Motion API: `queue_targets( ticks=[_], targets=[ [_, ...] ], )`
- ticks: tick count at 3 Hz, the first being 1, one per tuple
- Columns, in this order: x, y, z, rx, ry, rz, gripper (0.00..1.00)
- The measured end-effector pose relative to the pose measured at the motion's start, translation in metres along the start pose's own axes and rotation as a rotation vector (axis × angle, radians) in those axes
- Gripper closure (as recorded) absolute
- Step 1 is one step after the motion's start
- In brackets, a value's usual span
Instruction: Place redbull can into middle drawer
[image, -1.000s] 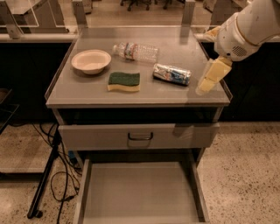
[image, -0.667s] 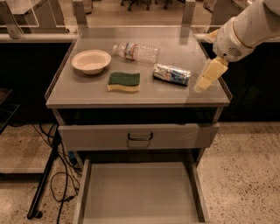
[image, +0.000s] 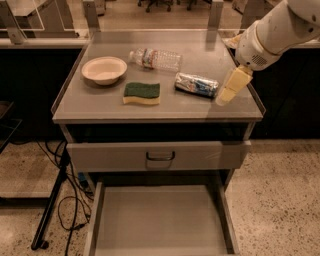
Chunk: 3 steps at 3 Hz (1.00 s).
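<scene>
The redbull can (image: 196, 84) lies on its side on the cabinet top, right of centre, silver with blue patches. My gripper (image: 225, 96), pale yellow on a white arm, hangs tilted just right of the can, close above the top's right front part, with nothing in it. The middle drawer (image: 160, 220) is pulled out wide below, a shallow grey metal tray with a bare flat floor.
A green and yellow sponge (image: 142, 93), a white bowl (image: 104, 69) and a clear water bottle (image: 156, 59) lie on the cabinet top (image: 100, 107). A drawer with a grey front and dark handle (image: 160, 156) sits slightly open above the middle drawer. Cables and a stand leg (image: 55, 200) are at the left.
My gripper has moved a little to the left, closer to the can's right end. The can and drawers have not moved.
</scene>
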<state>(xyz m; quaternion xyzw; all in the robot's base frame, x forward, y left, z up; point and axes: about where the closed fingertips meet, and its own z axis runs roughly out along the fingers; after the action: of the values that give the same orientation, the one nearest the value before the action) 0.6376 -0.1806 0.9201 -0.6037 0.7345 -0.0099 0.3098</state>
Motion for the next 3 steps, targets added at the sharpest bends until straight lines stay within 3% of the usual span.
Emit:
queue_targets(
  ticks=[2,3],
  targets=[
    [-0.011,-0.029,0.046,-0.011,-0.018,0.012,0.0],
    [-0.007,-0.043,0.064,-0.026,-0.041,0.047,0.0]
  ],
)
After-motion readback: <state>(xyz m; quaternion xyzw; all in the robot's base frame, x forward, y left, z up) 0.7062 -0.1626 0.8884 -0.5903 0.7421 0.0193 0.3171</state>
